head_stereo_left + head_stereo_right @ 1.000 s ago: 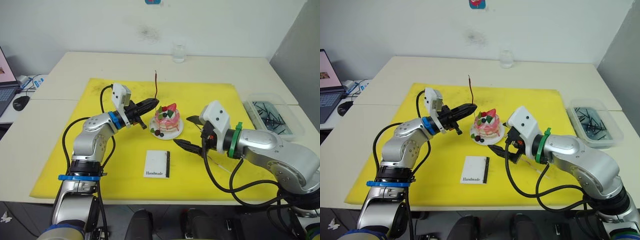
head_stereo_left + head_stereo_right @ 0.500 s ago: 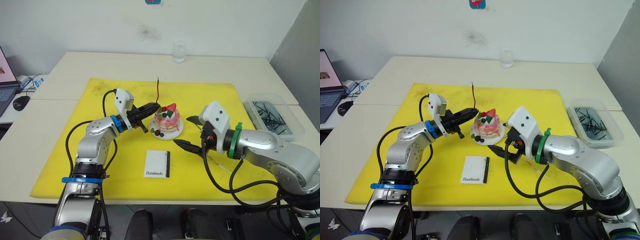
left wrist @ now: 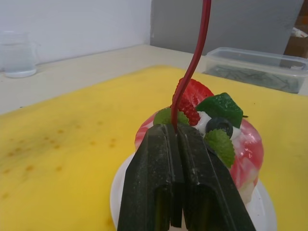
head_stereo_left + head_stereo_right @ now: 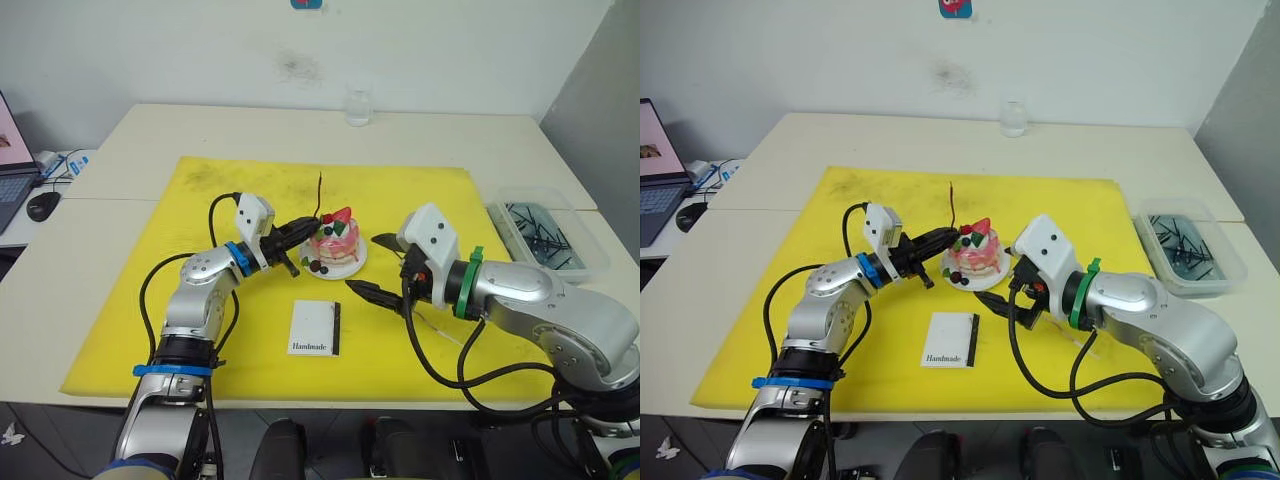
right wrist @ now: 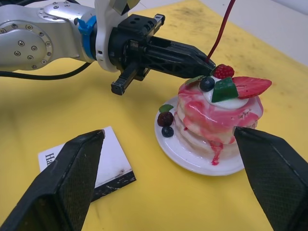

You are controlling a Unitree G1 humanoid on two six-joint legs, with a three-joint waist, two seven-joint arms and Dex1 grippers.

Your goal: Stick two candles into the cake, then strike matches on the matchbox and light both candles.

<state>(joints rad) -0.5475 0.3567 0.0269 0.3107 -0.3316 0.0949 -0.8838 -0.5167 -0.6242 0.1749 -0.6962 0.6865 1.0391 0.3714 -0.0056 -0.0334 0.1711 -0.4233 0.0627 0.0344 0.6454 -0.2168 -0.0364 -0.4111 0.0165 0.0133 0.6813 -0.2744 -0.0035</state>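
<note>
The task is at its first step: the left end effector [image 4: 308,222] is clamped on the lower end of a thin, wavy dark-red candle [image 4: 319,192], holding it upright at the near-left edge of the small round pink layered cake [image 4: 335,243], which stands on its white plate [image 4: 352,268] in the middle of the yellow mat [image 4: 200,330] on the pale surface [image 4: 130,140]. From the left wrist view the candle [image 3: 192,67] rises straight out of the closed black fingers [image 3: 159,183] just in front of the strawberry, and I cannot tell whether its tip has entered the cake yet; I judge it is being planted, not yet released. The right end effector [image 4: 380,265] hangs spread wide, holding nothing, just beside the plate on the cake's right. The flat white rectangular matchbox printed "Handmade" [image 4: 314,327] lies untouched on the mat in front of the cake, near but apart from it. A clear plastic tray [image 4: 545,235] of dark sticks sits well to the right on the surface, and these may be the matches. No second candle stands in the cake. Left to do, by my reckoning: seat this candle, add the second, strike matches and light both.
</note>
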